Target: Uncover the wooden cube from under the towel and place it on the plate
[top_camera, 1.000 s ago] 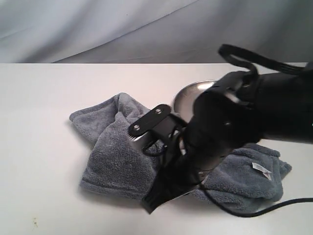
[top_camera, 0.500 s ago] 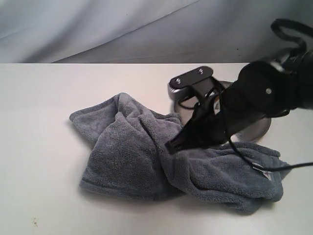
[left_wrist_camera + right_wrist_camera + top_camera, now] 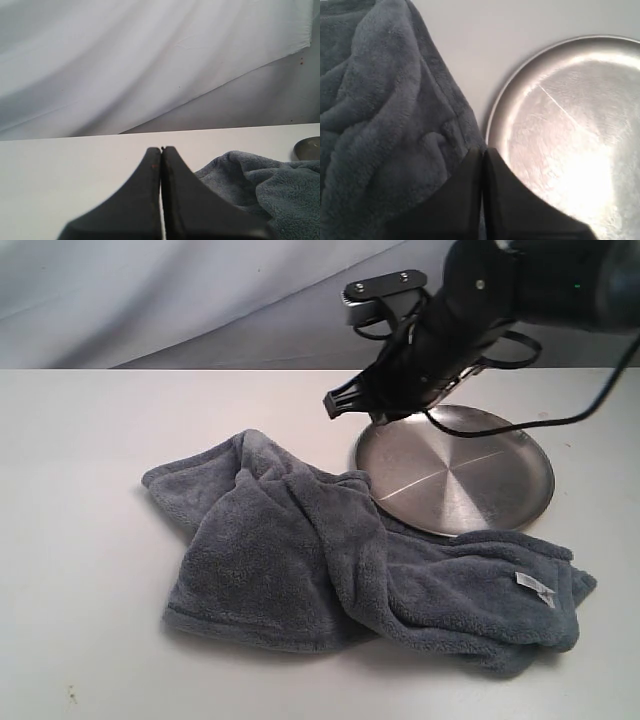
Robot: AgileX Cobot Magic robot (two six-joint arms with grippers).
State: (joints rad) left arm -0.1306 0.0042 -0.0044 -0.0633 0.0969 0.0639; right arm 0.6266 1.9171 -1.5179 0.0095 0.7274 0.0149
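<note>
Over the last second the right hand (image 3: 335, 403) had swung away from the towel (image 3: 290, 550). A second before, it sat low over the near middle of the cloth. Half a second later it was over the towel's right part, next to the plate (image 3: 470, 470). At this moment it hung raised in the air above the plate's far-left rim, clear of both cloth and dish.

Its fingers were pressed tight together with nothing between them, as the right wrist view also showed. It had carried no fabric up with it. The towel's folds lay on the table (image 3: 80, 540) just as they had a second earlier, with the small white label (image 3: 533, 587) at the near right corner. Its right part still lapped against the near-left rim of the plate.

The wooden cube was not visible in any view. By my judgement it remained buried under the cloth, and I could not tell where. The plate was bare.

The left hand (image 3: 161, 150) was also clamped shut on nothing, high over the table left of the towel. The uncovering therefore looked not yet begun in effect, and the pass had gained nothing.
</note>
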